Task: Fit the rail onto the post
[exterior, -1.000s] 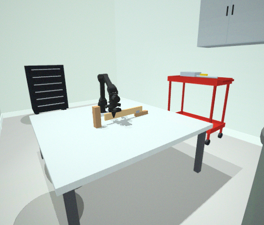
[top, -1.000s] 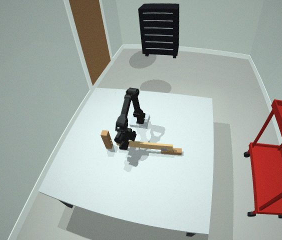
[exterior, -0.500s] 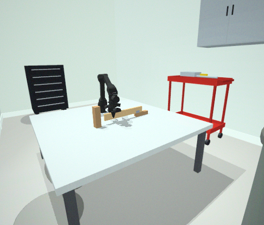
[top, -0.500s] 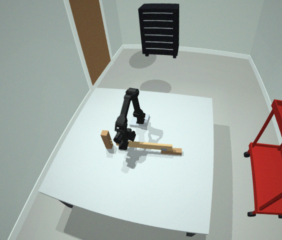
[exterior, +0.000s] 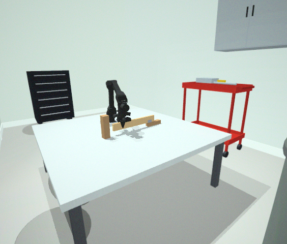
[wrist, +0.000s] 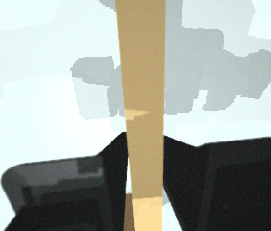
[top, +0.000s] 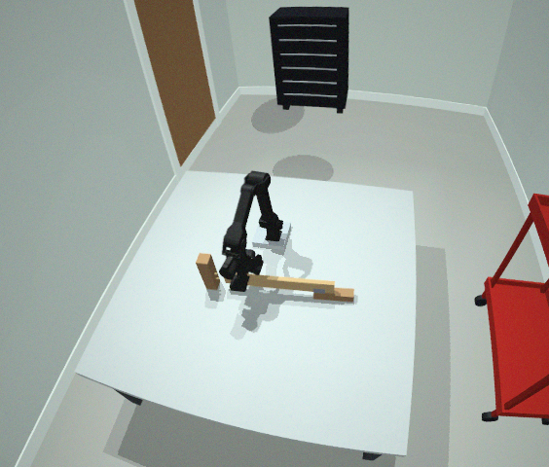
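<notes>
The wooden rail stands on edge. My gripper is shut on it close to its near end, one finger on each side. That end hangs above the table, with a small gap between it and the upright post. The pegs stick out of the post toward the rail and look uncovered. The rail's far end is at the bracket on the low footboard block. The holes are not visible; exact peg alignment cannot be told.
The arm's base plate is on the white table, behind the rail. A red cart stands off the table to the right. A black drawer cabinet stands by the back wall.
</notes>
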`<state>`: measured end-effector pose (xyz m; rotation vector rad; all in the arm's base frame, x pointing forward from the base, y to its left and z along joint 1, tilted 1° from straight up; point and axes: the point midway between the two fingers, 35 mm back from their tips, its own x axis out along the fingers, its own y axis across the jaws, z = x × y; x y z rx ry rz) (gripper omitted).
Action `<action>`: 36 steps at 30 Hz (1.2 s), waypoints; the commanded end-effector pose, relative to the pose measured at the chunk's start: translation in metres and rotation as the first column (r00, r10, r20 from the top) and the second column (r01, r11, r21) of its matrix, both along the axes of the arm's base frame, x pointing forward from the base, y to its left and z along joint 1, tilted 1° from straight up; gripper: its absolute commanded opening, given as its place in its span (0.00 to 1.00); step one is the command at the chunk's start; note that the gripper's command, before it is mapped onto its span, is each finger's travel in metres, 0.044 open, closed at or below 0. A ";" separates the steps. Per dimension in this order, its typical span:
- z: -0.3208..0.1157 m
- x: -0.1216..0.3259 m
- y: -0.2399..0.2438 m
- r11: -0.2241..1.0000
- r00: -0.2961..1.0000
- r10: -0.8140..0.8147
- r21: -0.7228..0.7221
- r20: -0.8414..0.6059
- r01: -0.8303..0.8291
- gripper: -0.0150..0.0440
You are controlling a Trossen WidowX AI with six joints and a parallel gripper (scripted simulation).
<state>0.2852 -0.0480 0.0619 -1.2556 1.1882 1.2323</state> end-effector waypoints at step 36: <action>0.002 0.003 -0.013 1.000 1.000 0.002 -0.003 0.008 -0.002 0.25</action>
